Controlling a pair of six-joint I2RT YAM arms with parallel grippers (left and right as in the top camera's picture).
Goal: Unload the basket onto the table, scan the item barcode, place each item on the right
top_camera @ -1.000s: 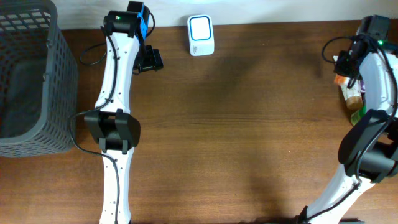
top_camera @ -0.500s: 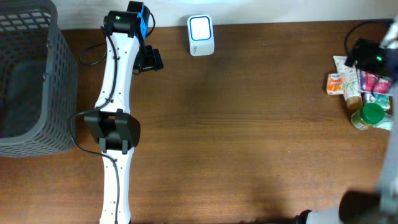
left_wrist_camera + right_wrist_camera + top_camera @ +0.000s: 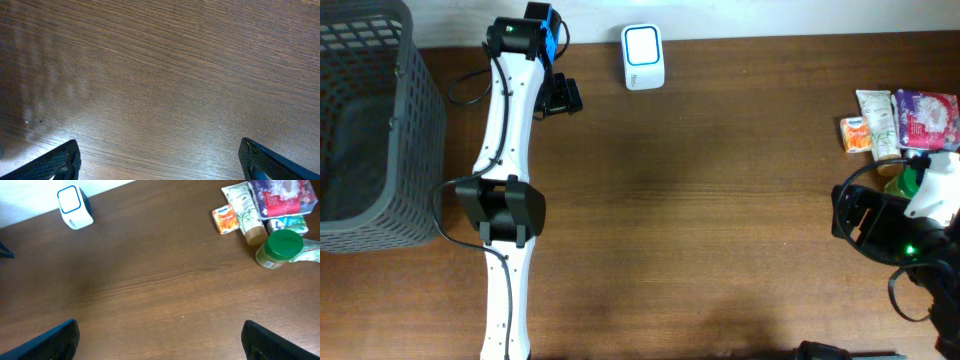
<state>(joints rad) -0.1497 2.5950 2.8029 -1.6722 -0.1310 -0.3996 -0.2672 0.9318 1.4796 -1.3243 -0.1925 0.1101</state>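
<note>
The items lie in a pile at the table's right edge: an orange box [image 3: 855,133] [image 3: 226,219], a cream tube [image 3: 878,122] [image 3: 245,210], a purple pack [image 3: 926,120] [image 3: 282,195] and a green-lidded jar [image 3: 910,182] [image 3: 280,247]. A white scanner [image 3: 643,55] [image 3: 75,214] stands at the back edge. My right gripper [image 3: 160,345] is open and empty, well back from the pile over bare wood. Left of the scanner at the back, my left gripper [image 3: 563,96] [image 3: 160,162] is also open and empty above the table.
A grey mesh basket [image 3: 360,130] fills the far left. The left arm [image 3: 505,200] stretches from the front edge to the back. The right arm's black joint [image 3: 875,225] sits at the front right, just below the jar.
The right arm has pulled away from the pile toward the front right, uncovering the items. Its jaws have opened. The left arm has not moved.
</note>
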